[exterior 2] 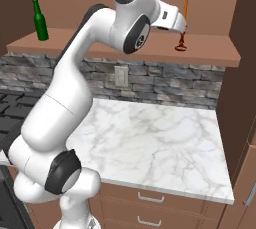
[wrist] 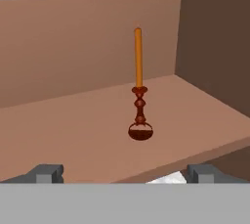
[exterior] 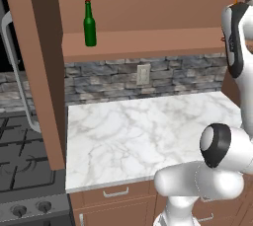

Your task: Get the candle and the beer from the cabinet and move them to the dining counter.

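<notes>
Dark gripper point(wrist: 125, 173) fingertips spread wide and grasping nothing, raised to the open cabinet point(exterior 2: 210, 48) shelf and facing the candle point(wrist: 139, 88), which stands upright just ahead near the shelf's right end. Green beer point(exterior: 89, 24) bottle upright at the shelf's left end, well apart, above the marble worktop point(exterior: 143, 131) and stone backsplash point(exterior: 163, 74).

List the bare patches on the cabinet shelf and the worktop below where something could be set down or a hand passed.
The cabinet shelf is bare between the beer at its left end and the candle near its right wall. The open gripper faces the candle, so that corner is tight. The marble worktop between the stove and the right cabinet side is bare throughout.
</notes>
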Controlling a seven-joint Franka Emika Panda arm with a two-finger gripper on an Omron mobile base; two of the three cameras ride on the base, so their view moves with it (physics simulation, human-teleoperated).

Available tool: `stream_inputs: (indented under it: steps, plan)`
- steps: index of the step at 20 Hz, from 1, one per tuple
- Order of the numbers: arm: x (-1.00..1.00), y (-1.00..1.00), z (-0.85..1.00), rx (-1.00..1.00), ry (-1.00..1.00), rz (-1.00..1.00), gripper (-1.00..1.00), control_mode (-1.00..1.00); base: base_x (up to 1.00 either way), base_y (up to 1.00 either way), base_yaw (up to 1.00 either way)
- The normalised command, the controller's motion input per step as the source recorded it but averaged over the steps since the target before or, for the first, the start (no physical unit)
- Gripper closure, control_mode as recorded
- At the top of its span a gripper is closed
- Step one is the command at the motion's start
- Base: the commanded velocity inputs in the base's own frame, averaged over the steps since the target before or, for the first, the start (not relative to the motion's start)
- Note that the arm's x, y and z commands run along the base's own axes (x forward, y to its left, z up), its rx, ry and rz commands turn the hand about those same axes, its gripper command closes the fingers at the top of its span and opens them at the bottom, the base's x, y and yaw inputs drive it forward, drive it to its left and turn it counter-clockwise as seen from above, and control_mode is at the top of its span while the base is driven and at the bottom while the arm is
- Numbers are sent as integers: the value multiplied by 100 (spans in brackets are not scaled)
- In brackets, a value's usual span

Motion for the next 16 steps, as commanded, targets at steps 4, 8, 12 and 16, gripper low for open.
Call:
stream_inputs:
  steps: [4,8,12,16]
  plan:
    - [53,-25,-10,0,0,-10,-100,-100,0,0,0]
    - [43,-43,-14,0,0,-3,-100,-100,0,0,0]
    - [38,-48,-15,0,0,0,-100,-100,0,0,0]
    - [42,-30,-4,0,1,0,-100,-100,0,0,0]
